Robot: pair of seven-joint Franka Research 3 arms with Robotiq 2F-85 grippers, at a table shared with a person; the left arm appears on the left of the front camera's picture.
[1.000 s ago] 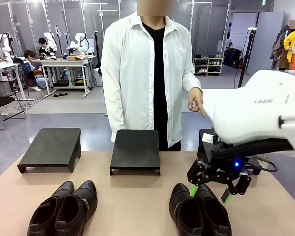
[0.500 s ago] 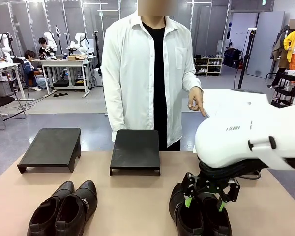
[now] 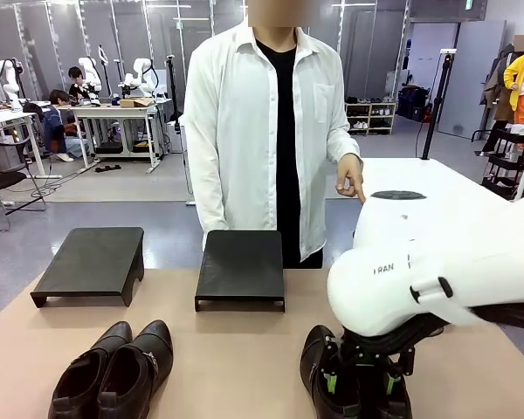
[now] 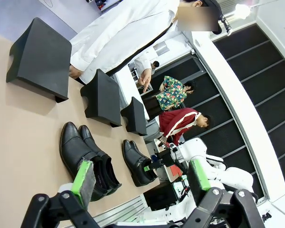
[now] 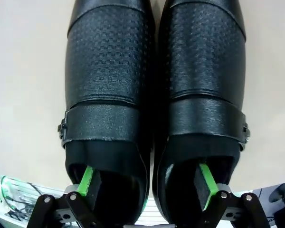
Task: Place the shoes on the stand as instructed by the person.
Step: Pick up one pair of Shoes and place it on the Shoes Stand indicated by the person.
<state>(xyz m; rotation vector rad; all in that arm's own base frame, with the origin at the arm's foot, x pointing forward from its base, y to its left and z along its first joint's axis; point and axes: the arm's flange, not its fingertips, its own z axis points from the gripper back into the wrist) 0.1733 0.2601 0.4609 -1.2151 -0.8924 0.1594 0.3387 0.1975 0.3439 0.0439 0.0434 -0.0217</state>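
Observation:
Two pairs of black shoes lie on the near part of the table: the left pair (image 3: 115, 367) (image 4: 85, 156) and the right pair (image 3: 327, 371) (image 5: 152, 95). My right gripper (image 3: 360, 384) (image 5: 146, 186) is down on the right pair. It is open, with one green pad (image 5: 88, 180) inside the left shoe's opening and the other inside the right shoe's, so the two inner walls sit between the fingers. My left gripper (image 4: 141, 178) hangs open and empty, high over the table. The person (image 3: 271, 131) stands at the far side, one hand (image 3: 350, 182) pointing down to the right.
Three black stands line the far half of the table: left (image 3: 92, 262), middle (image 3: 241, 266) and a right one (image 4: 134, 116), which my right arm (image 3: 437, 262) covers in the front view. Bare table lies between the two pairs. Other tables and people stand far behind.
My right gripper has come almost straight down, from above the right pair into the shoes' openings. The person's pointing hand and the left pair have stayed put.

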